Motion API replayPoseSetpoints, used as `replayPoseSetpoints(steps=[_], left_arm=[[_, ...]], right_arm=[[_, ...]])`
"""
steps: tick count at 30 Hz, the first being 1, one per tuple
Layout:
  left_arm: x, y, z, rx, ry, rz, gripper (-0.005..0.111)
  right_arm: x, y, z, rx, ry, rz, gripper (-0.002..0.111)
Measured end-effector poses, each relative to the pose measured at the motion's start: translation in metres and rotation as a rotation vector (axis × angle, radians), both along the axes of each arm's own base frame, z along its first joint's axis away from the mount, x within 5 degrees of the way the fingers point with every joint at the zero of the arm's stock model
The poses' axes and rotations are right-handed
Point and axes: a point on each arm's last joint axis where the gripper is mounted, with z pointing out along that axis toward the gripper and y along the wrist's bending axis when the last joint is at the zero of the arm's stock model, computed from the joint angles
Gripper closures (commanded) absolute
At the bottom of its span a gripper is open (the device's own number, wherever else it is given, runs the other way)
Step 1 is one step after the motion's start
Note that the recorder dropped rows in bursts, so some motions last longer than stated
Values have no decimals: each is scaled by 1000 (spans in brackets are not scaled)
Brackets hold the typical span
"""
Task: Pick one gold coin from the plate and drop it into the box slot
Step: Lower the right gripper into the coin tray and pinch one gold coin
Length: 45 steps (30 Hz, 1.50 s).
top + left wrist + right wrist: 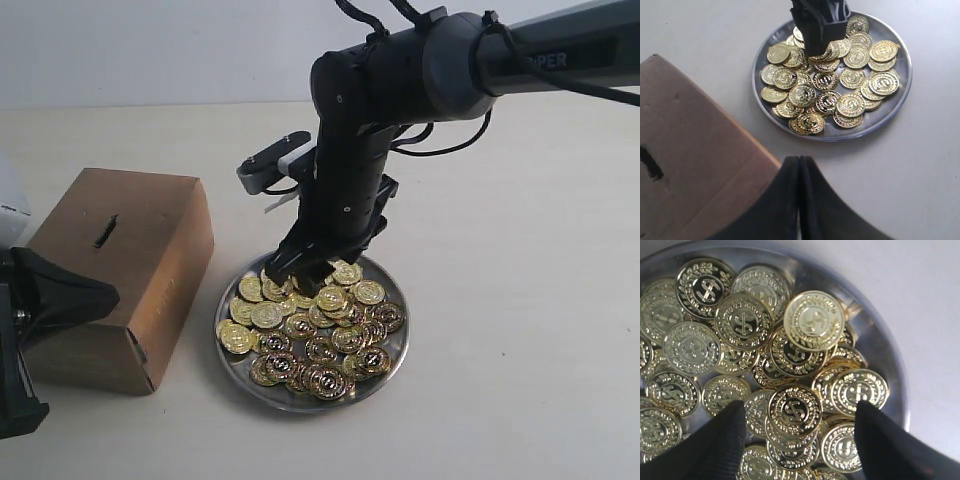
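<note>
A pale beige counter (520, 300) runs back to a plain white wall (150, 50). On it a round shiny silver metal plate (398, 345) lies just right of a brown cardboard box (150, 260) in the exterior view, near but apart. The black right arm (350, 170) comes down over the plate's far rim and hides it. The right arm's fingers (730, 440) are spread, tips low over the heaped gold coins (320, 330), flanking one top coin and pinching nothing. The left arm's fingers (785, 200) are pressed together, empty, by the box's near corner. The dark slot (105, 231) in the box top runs parallel to the box's left edge, slanting near-left to far-right. One plate, one box, one slot; the coins overlap, some dozens, exact count unclear
</note>
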Motion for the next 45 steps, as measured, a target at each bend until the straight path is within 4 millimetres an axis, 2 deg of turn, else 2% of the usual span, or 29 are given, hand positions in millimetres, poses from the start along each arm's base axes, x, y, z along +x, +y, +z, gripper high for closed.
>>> replayPoseSetpoints(steps=[8, 16, 23, 28, 37, 45], left_arm=[[0, 0, 0, 1, -1, -2, 107], [0, 0, 0, 1, -1, -3, 107], [0, 0, 0, 1, -1, -3, 107], [0, 0, 0, 1, -1, -3, 107], [0, 0, 0, 1, -1, -3, 107], [0, 0, 0, 1, -1, -3, 107]], right_arm=[[0, 0, -3, 0, 6, -1, 50], [-7, 9, -28, -61, 42, 47, 50], [-10, 12, -28, -78, 29, 73, 50], [-9, 11, -29, -93, 21, 79, 58], [-10, 10, -29, -97, 28, 66, 59], [-9, 10, -29, -105, 22, 67, 67]])
